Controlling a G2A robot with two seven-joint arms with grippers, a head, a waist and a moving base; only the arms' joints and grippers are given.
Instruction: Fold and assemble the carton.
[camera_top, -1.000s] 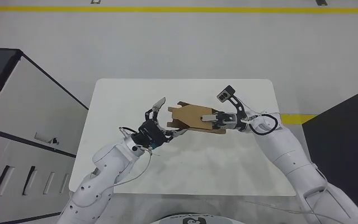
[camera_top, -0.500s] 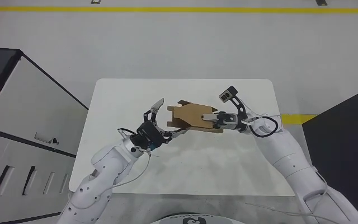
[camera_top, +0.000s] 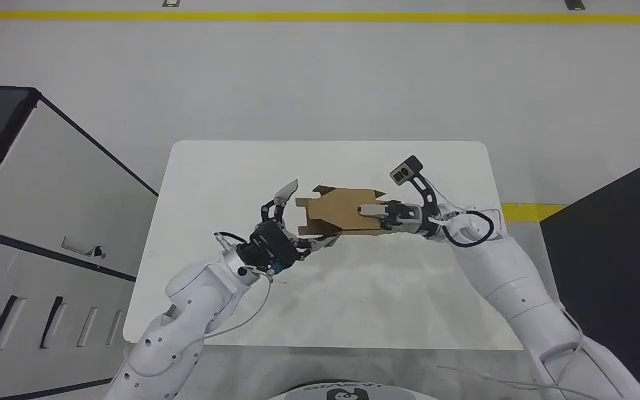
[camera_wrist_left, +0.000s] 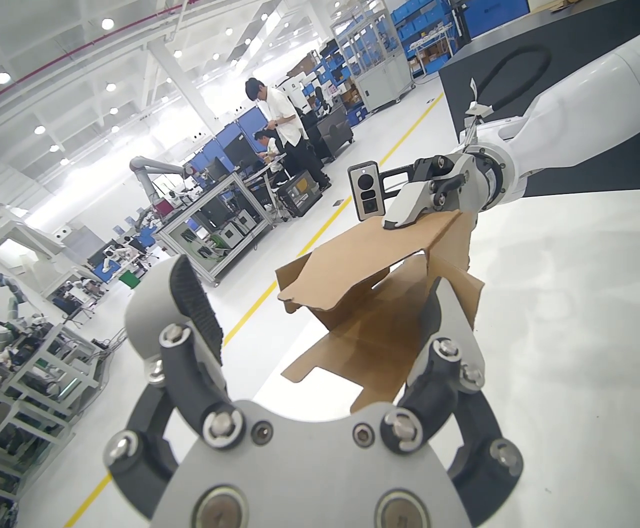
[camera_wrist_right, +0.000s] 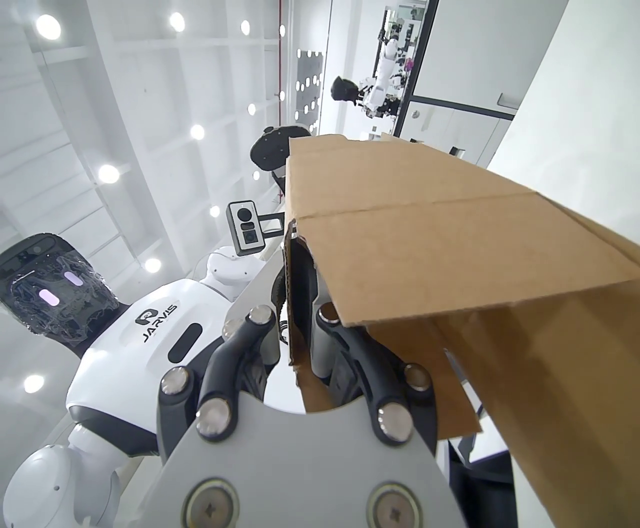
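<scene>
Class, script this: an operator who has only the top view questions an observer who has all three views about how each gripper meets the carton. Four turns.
Operator: Is the right gripper really clamping the carton?
Observer: Yes. Its wrist view shows both fingers shut on one cardboard panel, seen edge-on.
Operator: And the left gripper?
Observer: Open wide. Its wrist view shows one finger lying along a carton flap and the other standing clear of the cardboard.

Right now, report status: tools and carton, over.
Right tool shut on carton wall. Left tool open, one finger at end flap. Carton partly folded, over white table.
</scene>
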